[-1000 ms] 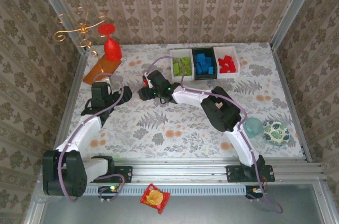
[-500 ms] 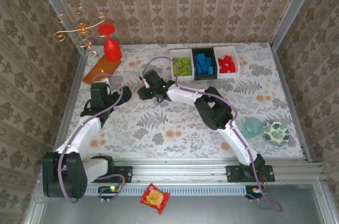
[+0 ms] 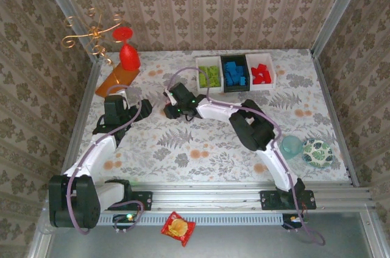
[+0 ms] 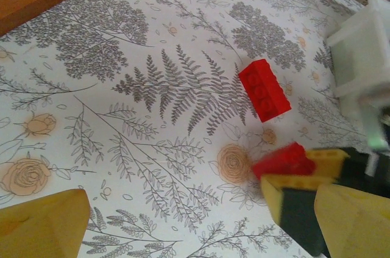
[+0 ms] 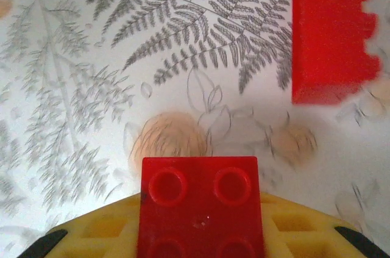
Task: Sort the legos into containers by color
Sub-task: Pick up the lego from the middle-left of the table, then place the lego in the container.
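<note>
While the right gripper (image 4: 298, 171) pinches one small red studded plastic brick (image 5: 201, 206), a second red brick (image 4: 264, 89) lies loose on the flowery table (image 3: 183, 148) nearby. The left gripper (image 4: 201, 215) gapes wide, holding nothing. Three open plastic bins stand in a row: a white bin (image 3: 208, 58) with green bricks (image 3: 210, 76), a black bin (image 3: 233, 57) with blue bricks (image 3: 234, 74), and another white bin (image 3: 273, 75) with red bricks (image 3: 261, 74).
</note>
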`<state>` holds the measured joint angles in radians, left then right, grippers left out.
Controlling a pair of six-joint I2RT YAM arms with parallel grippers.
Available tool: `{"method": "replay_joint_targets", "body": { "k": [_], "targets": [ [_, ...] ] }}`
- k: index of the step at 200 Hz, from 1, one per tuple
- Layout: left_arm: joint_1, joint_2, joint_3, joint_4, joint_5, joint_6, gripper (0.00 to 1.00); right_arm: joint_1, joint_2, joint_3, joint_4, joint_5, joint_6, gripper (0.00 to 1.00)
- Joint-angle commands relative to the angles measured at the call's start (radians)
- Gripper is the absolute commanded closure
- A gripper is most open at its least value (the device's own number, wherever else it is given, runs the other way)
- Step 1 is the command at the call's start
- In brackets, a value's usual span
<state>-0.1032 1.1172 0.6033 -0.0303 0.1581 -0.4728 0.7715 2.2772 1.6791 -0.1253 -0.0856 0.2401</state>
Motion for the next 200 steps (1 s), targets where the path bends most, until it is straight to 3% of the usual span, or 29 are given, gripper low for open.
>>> {"method": "replay_joint_targets", "body": {
  "k": [1, 47, 86, 132, 178, 200],
  "targets": [
    [0.002, -0.017, -0.011, 0.054, 0.068, -0.026, 0.04, -0.027, -0.225, -0.158, 0.122, -0.022, 0.045, 0.65],
    [-0.086, -0.017, -0.007, 0.154, 0.162, -0.016, 0.05, -0.254, -0.574, -0.496, 0.212, -0.002, 0.178, 0.66],
    [-0.193, -0.012, 0.023, 0.190, 0.169, 0.006, 0.05, -0.508, -0.691, -0.572, 0.176, 0.069, 0.217, 0.67],
    [-0.247, 0.019, 0.049, 0.193, 0.164, 0.013, 0.05, -0.684, -0.514, -0.404, 0.087, 0.133, 0.251, 0.68],
    [-0.264, 0.013, 0.053, 0.182, 0.149, 0.017, 0.05, -0.721, -0.254, -0.121, -0.005, 0.160, 0.245, 0.64],
    [-0.268, 0.004, 0.051, 0.176, 0.144, 0.018, 0.05, -0.724, -0.151, 0.024, -0.083, 0.167, 0.239, 0.56]
  ]
}}
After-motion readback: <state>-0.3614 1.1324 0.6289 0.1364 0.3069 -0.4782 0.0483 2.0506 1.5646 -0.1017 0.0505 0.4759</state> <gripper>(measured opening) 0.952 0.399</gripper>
